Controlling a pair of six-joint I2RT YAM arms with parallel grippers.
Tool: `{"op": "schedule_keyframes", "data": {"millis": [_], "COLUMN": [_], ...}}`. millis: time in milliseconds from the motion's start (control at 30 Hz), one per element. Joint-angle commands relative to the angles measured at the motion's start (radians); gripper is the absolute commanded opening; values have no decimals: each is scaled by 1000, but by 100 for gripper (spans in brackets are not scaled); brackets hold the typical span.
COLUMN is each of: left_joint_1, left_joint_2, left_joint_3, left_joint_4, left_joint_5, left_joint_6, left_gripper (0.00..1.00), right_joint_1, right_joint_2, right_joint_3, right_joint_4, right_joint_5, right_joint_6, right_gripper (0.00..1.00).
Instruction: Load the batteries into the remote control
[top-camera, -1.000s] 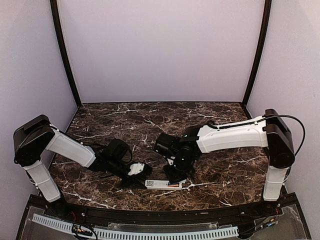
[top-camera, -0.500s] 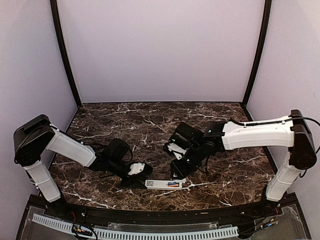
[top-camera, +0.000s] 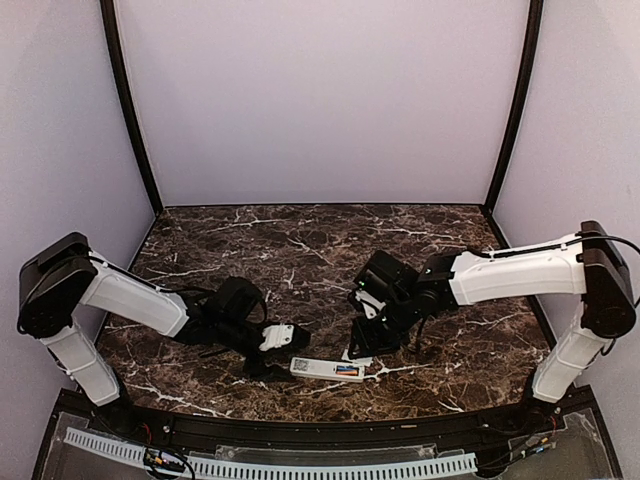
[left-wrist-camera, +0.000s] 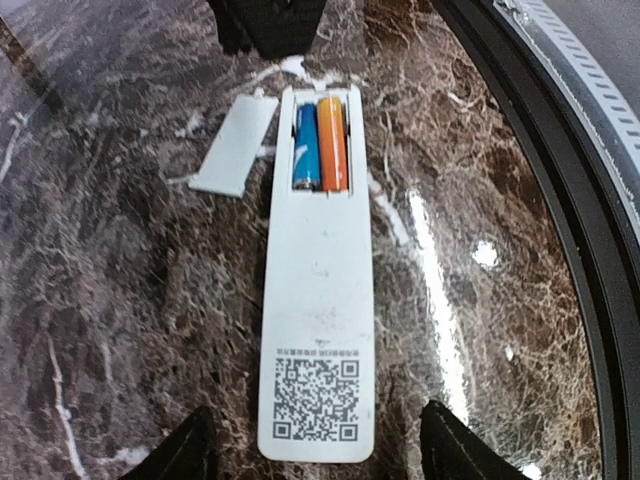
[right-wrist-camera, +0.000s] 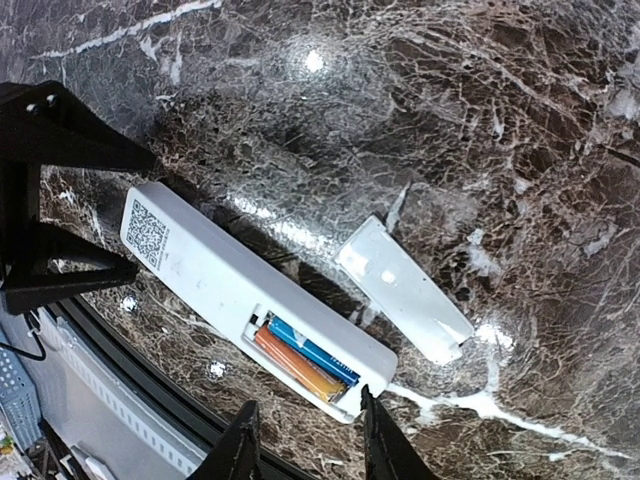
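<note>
The white remote control (left-wrist-camera: 318, 300) lies back-up on the marble near the front edge (top-camera: 328, 369). In its open recess sit both batteries side by side, the blue one (left-wrist-camera: 306, 148) and the orange one (left-wrist-camera: 333, 145); the right wrist view shows them too, blue (right-wrist-camera: 312, 350) and orange (right-wrist-camera: 295, 367). My left gripper (left-wrist-camera: 315, 442) is open, its fingers either side of the remote's QR-sticker end with a gap on each side. My right gripper (right-wrist-camera: 308, 420) hangs open just off the battery end of the remote (right-wrist-camera: 215, 275), with nothing between its fingers.
The loose white battery cover (left-wrist-camera: 234, 145) lies on the marble beside the recess, on the side away from the table's front edge (right-wrist-camera: 402, 288). The black rim of the table (left-wrist-camera: 560, 200) runs close along the remote's other side.
My left gripper has opened off the remote's sticker end. My right gripper, shut over the battery end a second ago, has opened.
</note>
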Motion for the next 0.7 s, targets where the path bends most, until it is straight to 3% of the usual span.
{"op": "schedule_keyframes", "data": {"millis": [0,133,200,233,300,667], "left_joint_1": [-42,-75,-108,-122,-158,-280], "left_joint_2": [-150,-260,-241,-207,-153,102], "left_joint_3": [-41,-49,11,53,96,334], "left_joint_4": [82,219,204,188,141,-5], "left_joint_5": [-75,-42,-28,-30,-31,-200], "left_joint_6": [-44,-118,-154,-158,-156,-169], "left_gripper": [69,65,51,45,41,29], "right_joint_1": [-4,-37,-67,-79,-98,-136], "right_joint_2": [-48,-102,-131,-144,-166,-206], "right_joint_3": [-19,-67,-109,-125,-156,-312], "right_joint_4": [16,52,95,114,142,299], "right_joint_5": [-9,-19,-14,-12,-10,-14], "right_joint_6": [90,108,112,112,111,75], "right_gripper": [33,32,30,29,29,29]}}
